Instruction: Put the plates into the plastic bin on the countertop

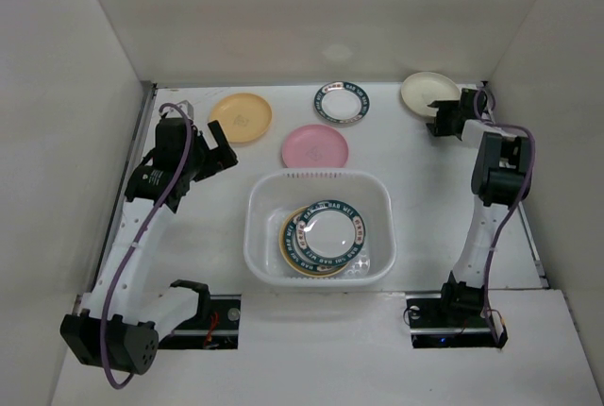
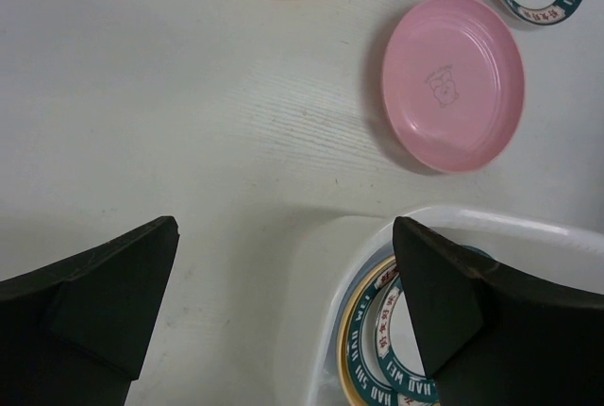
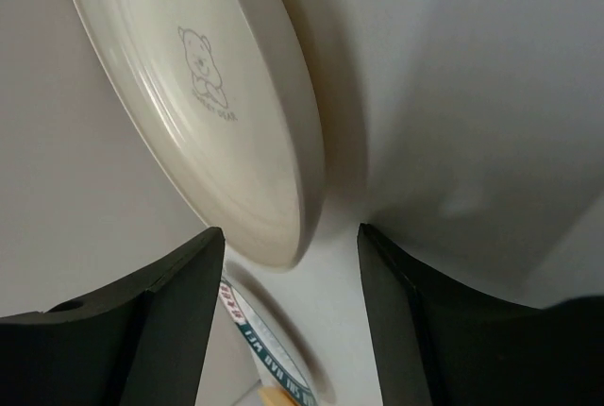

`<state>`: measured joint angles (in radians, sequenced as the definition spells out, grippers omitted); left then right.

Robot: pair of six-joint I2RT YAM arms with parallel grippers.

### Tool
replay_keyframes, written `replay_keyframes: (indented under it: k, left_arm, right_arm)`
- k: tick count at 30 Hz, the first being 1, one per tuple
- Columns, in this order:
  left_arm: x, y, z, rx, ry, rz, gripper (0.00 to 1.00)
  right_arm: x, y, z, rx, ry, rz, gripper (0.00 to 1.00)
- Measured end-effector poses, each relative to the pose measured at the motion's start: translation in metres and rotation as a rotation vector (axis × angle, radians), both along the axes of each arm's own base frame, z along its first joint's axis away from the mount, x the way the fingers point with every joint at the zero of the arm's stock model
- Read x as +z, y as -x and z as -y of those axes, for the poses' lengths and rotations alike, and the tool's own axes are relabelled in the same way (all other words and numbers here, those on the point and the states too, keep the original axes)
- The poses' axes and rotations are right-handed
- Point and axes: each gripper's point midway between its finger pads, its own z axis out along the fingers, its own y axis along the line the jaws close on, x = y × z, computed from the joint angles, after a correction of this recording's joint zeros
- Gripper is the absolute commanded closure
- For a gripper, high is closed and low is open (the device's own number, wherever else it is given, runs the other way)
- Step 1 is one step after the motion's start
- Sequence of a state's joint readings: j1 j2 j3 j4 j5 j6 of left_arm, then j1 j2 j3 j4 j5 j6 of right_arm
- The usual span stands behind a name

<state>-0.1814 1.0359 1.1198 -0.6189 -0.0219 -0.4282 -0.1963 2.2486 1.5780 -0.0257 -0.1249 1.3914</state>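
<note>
The white plastic bin (image 1: 318,185) sits mid-countertop and holds a stack of green-rimmed plates (image 1: 328,233) over a yellow one. A yellow-orange plate (image 1: 240,116), a pink plate (image 1: 314,147), a green-rimmed plate (image 1: 342,102) and a cream plate (image 1: 425,93) lie on the countertop (image 1: 415,170) behind it. My left gripper (image 1: 223,146) is open and empty, above the counter left of the bin. My right gripper (image 1: 440,115) is open at the near edge of the cream plate (image 3: 203,94), whose rim lies between its fingers without touching them.
White walls enclose the countertop on the left, back and right. The cream plate lies close to the back right corner. In the left wrist view the pink plate (image 2: 455,80) and the bin's rim (image 2: 321,330) show ahead of the fingers.
</note>
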Motion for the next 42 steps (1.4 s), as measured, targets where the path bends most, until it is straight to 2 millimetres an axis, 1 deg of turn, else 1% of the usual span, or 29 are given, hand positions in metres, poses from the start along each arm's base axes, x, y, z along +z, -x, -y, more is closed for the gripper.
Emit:
replay_keyframes:
  k: [4,7,10,14,16,18,19,21,23,25,26,28,29,31,33,36,39,41,42]
  left_arm:
    - [-0.001,0.001,-0.004,0.011,0.002,-0.010,0.00]
    - [-0.002,0.002,-0.006,0.018,0.004,-0.016,0.00]
    - [-0.002,0.002,-0.009,0.026,0.006,-0.021,0.00]
    - [-0.002,0.003,-0.011,0.033,0.006,-0.023,0.00]
    - [-0.002,0.003,-0.011,0.032,0.007,-0.024,0.00]
    - [-0.002,0.003,-0.011,0.032,0.008,-0.024,0.00]
    - [-0.002,0.003,-0.011,0.032,0.007,-0.023,0.00]
    - [-0.001,0.003,-0.010,0.029,0.008,-0.022,0.00]
    - [-0.002,0.003,-0.009,0.025,0.008,-0.023,0.00]
    - [-0.002,0.003,-0.008,0.020,0.010,-0.023,0.00]
    - [-0.001,0.003,-0.007,0.019,0.011,-0.022,0.00]
    - [-0.001,0.002,-0.005,0.010,0.015,-0.018,0.00]
    - [0.000,0.001,-0.004,0.007,0.017,-0.014,0.00]
    - [0.001,0.000,-0.002,0.001,0.022,-0.008,0.00]
    - [0.003,-0.001,-0.001,-0.005,0.025,-0.002,0.00]
    - [0.004,-0.002,0.000,-0.008,0.028,0.008,0.00]
    - [0.006,-0.005,0.001,-0.008,0.030,0.020,0.00]
    - [0.006,-0.007,0.001,-0.007,0.032,0.030,0.00]
    - [0.006,-0.008,0.000,-0.004,0.034,0.032,0.00]
  right_arm:
    - [-0.002,-0.011,0.005,-0.040,-0.024,0.011,0.44]
    - [-0.004,-0.019,0.007,-0.059,-0.041,0.020,0.51]
    - [-0.007,-0.021,0.008,-0.072,-0.051,0.016,0.65]
    - [-0.014,-0.018,0.010,-0.084,-0.066,-0.009,0.85]
    - [-0.015,-0.017,0.010,-0.086,-0.069,-0.017,0.93]
    - [-0.015,-0.017,0.010,-0.090,-0.071,-0.015,0.97]
    - [-0.013,-0.019,0.011,-0.092,-0.072,-0.003,0.98]
    - [-0.011,-0.017,0.010,-0.096,-0.076,0.003,0.99]
    - [-0.011,-0.008,0.008,-0.098,-0.080,-0.004,1.00]
    - [-0.009,0.010,0.004,-0.098,-0.084,-0.019,1.00]
    - [-0.005,0.018,0.000,-0.096,-0.084,-0.021,1.00]
    - [0.008,0.037,-0.007,-0.088,-0.084,-0.015,1.00]
    - [0.019,0.046,-0.013,-0.078,-0.084,-0.001,1.00]
    - [0.045,0.063,-0.028,-0.044,-0.083,0.040,1.00]
    - [0.077,0.078,-0.050,0.017,-0.077,0.103,1.00]
    - [0.139,0.103,-0.098,0.169,-0.045,0.229,1.00]
    - [0.194,0.138,-0.158,0.373,0.015,0.352,1.00]
    - [0.220,0.169,-0.200,0.521,0.066,0.415,0.99]
    - [0.227,0.187,-0.219,0.593,0.094,0.436,0.99]
